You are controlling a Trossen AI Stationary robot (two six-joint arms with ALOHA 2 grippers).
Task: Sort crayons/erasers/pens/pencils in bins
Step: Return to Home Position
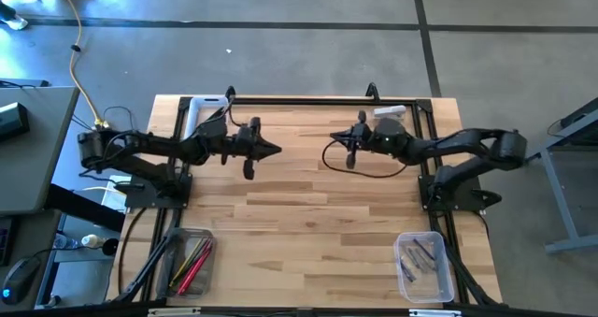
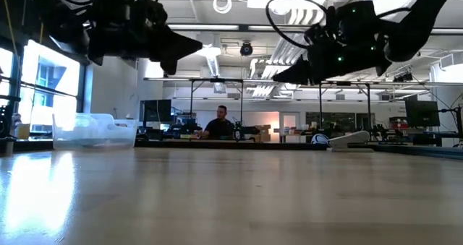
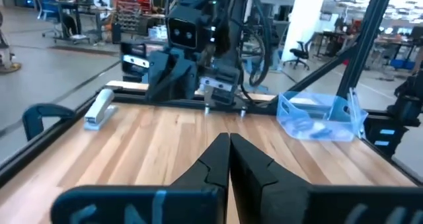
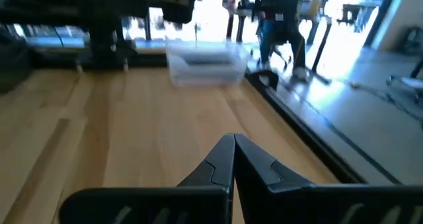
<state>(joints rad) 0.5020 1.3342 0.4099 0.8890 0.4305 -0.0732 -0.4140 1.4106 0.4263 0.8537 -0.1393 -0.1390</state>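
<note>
high view — left pincer (image 1: 277, 150) and right pincer (image 1: 334, 136) both closed, empty, raised above table (image 1: 308, 214), facing each other

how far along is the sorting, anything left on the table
Looks essentially done: the high view shows no loose sticks on the table. Coloured ones lie in the left bin and grey ones in the right bin. Nothing is in hand: left jaws and right jaws are shut and empty, and hang above the table. Left: seemingly only parking the arms.
</note>
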